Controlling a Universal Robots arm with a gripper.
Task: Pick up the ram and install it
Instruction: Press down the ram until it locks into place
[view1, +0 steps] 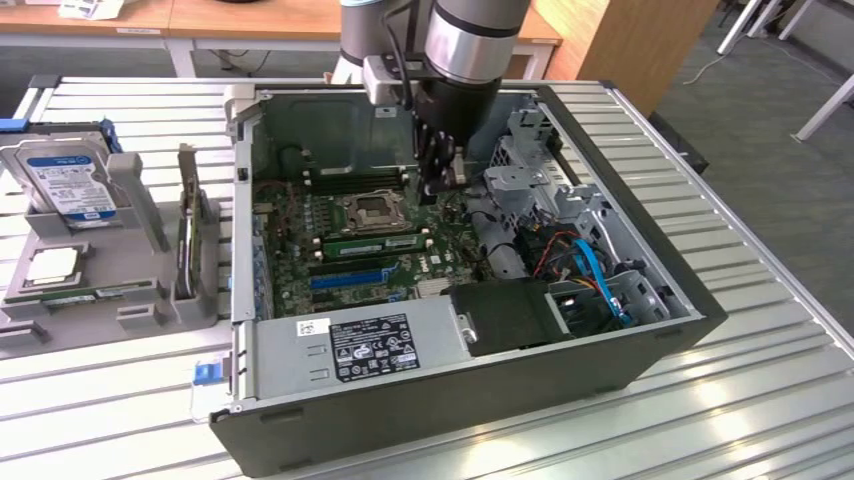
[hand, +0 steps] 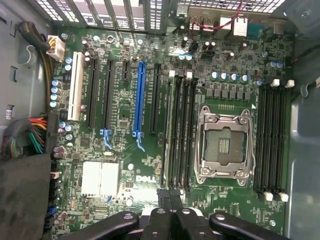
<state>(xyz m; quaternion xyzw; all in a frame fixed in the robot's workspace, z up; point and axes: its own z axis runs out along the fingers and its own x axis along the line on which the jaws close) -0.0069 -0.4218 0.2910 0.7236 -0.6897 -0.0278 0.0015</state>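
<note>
Hovering over the motherboard (view1: 296, 245), the gripper (view1: 445, 190) shows fingers (hand: 163, 201) apparently pressed together, empty; one ram (view1: 376, 243) sits in a slot just beside the processor socket (view1: 370, 211).

One computer case (view1: 534, 385), one motherboard (hand: 150, 165), one processor socket (hand: 223, 145). Two banks of memory slots (hand: 181, 135), seemingly four apiece. One blue expansion slot (hand: 139, 100), one white slot (hand: 76, 85). Two rams (view1: 376, 243), one at six o'clock from the socket in the exterior view, one in the tray left of the case. One hard drive (view1: 67, 180), at nine o'clock from the case.
</note>
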